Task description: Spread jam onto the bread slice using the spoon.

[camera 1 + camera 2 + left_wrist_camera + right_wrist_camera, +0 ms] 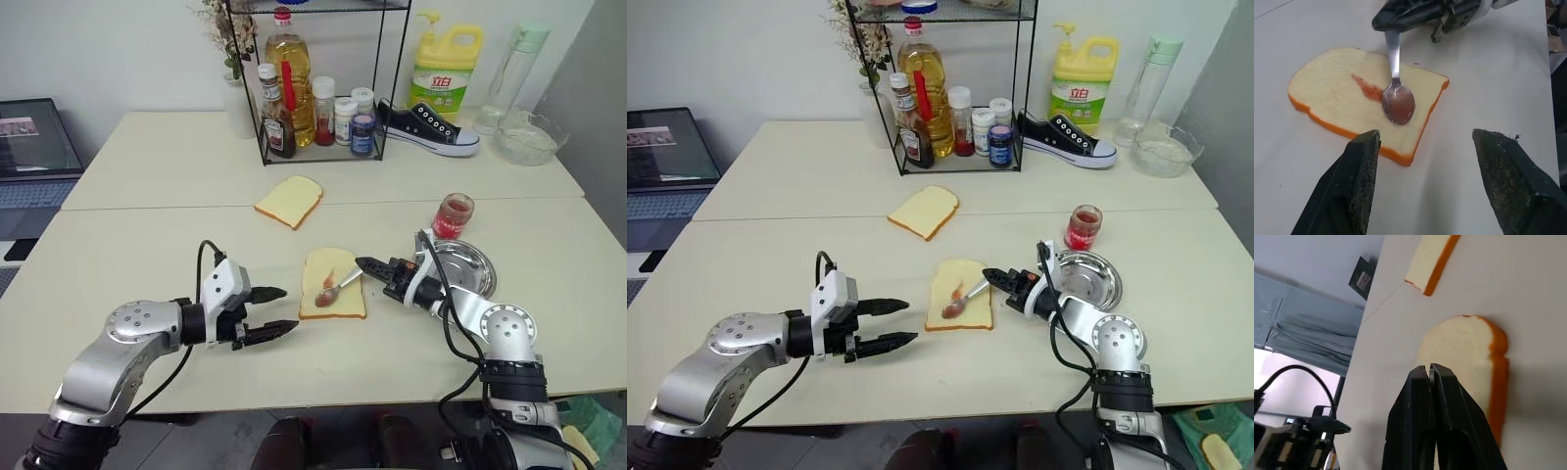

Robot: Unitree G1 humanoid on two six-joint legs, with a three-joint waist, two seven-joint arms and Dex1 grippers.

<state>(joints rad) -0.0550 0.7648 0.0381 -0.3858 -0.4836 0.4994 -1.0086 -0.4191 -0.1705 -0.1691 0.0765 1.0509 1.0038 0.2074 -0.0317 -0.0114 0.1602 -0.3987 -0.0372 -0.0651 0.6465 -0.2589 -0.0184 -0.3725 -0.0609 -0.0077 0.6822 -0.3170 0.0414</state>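
The bread slice [333, 284] lies mid-desk [147, 245] with just 1 thin streak of jam [1367, 90]. The right tool [363, 264] is clenched on the spoon [1396, 93], bowl resting on the bread; most spreading remains. The left tool [279, 311] hangs released, just beside the slice.

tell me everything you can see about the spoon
The spoon is small, slim and silver, metal by its shine, with an oval bowl smeared red with jam. Its bowl rests face up on the bread slice, at the end of a short red streak, near the slice's straight edge. The handle runs up from the bowl into the shut fingers of the right gripper, which holds it by the end. The left gripper sits open beside the slice, apart from the spoon.
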